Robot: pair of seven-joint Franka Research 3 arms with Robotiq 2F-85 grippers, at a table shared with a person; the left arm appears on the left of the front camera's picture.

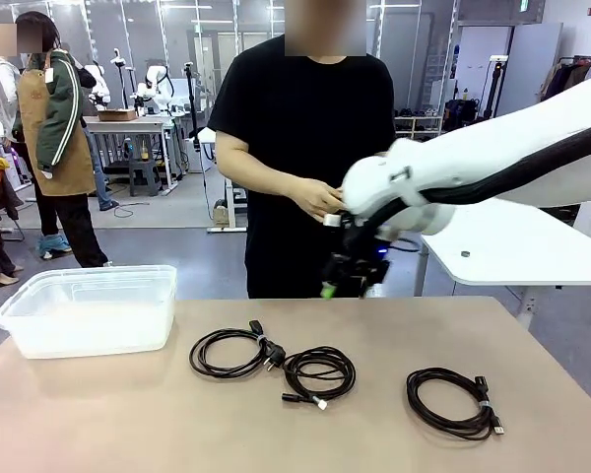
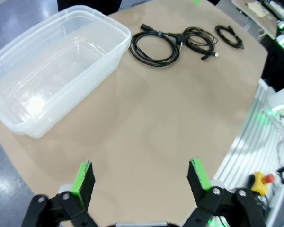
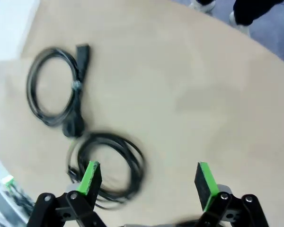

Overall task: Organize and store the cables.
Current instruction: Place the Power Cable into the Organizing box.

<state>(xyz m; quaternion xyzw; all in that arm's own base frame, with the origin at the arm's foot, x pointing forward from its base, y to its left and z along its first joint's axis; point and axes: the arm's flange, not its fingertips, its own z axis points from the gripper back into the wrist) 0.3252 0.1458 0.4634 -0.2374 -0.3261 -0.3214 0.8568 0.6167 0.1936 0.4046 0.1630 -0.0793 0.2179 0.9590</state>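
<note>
Counter [image 1: 394, 335]: tan, rounded at the far edge. A person in a black shirt stands behind it, one hand [image 1: 315, 197] just beside the wrist of the right arm [image 1: 492, 158], which reaches in from the right.

Bin [image 1: 89, 310]: clear plastic, rectangular, on the counter's left part.

Cables: three black coils lying flat in a row on the counter, to the right of the bin.
- left coil [image 1: 231, 352]: its plug end reaches the rim of the middle coil [image 1: 320, 372]; cannot tell if they touch.
- right coil [image 1: 453, 401]: well apart from the other two, banded near its plugs.

Right fingers [image 1: 328, 288]: raised above the counter's far edge, behind the middle coil. Right wrist view (blurred): both green pads stand wide apart, with part of the middle coil and bare counter in the gap. The middle coil lies below, behind the picture-left finger and partly in view through the gap, with no contact. The left coil is farther off.

Left fingers [image 2: 83, 176]: spread wide over bare counter. The bin is ahead to picture left. All three coils lie well apart from them, at the counter's far end.
</note>
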